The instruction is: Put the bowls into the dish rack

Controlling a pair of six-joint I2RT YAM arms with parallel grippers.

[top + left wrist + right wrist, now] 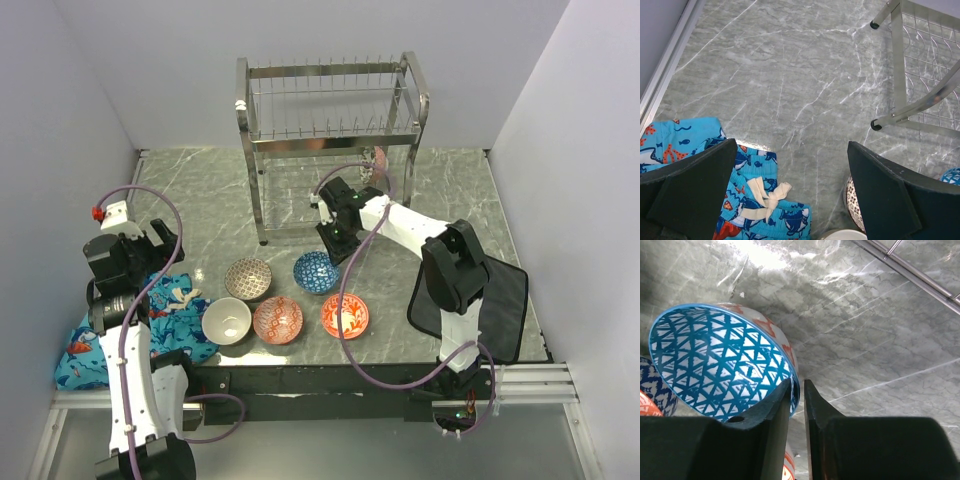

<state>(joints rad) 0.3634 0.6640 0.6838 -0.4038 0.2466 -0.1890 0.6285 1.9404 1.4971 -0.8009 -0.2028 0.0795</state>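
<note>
The steel dish rack (pixel 330 140) stands at the back centre; its leg and wire shelf show in the left wrist view (pixel 897 60). My right gripper (pixel 335 243) is closing on the rim of the blue bowl (pixel 316 272), one finger inside and one outside (pixel 798 385), and the blue bowl (pixel 715 360) rests on the table. The brown-grey bowl (pixel 248 278), cream-white bowl (pixel 227 321), pinkish-red bowl (pixel 277 319) and red-orange bowl (pixel 345 315) sit on the table in front. My left gripper (pixel 165 243) is open and empty (pixel 792 150), left of the brown-grey bowl (pixel 852 202). A dark grey-white bowl is not in view.
Blue fish-print shorts (pixel 150 320) lie at the front left, under my left gripper (pixel 760 200). A black mat (pixel 500 300) lies at the right edge beside the right arm's base. White walls close in the left, back and right sides.
</note>
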